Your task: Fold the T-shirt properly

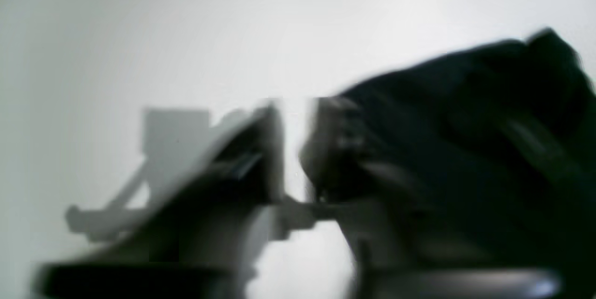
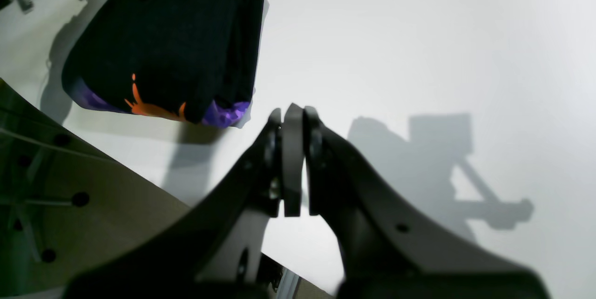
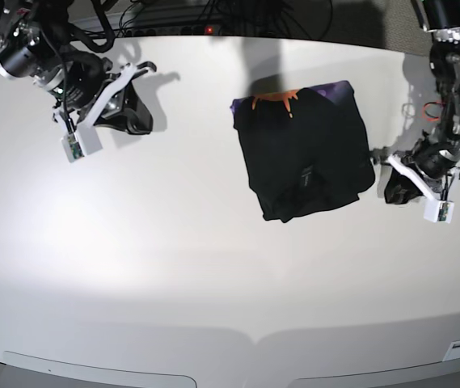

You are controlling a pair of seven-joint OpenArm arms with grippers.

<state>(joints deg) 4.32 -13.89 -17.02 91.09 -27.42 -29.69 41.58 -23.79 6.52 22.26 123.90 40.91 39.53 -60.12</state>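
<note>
Two arms stood over a white table (image 3: 173,267), and neither one held anything. The T-shirt (image 3: 306,153) lay in the upper middle of the base view, folded into a neat black square, with orange and purple showing at its top edge. It looked folded already, so I think the job was almost done. The right gripper (image 2: 292,117) was in the upper left of that view, well apart from the cloth. Its fingers were pressed together on nothing, maybe because it had no more to do. The left gripper (image 1: 295,150) sat just beside the shirt's right edge. Its fingers stood a little open with only a small gap, and nothing was caught between them.
</note>
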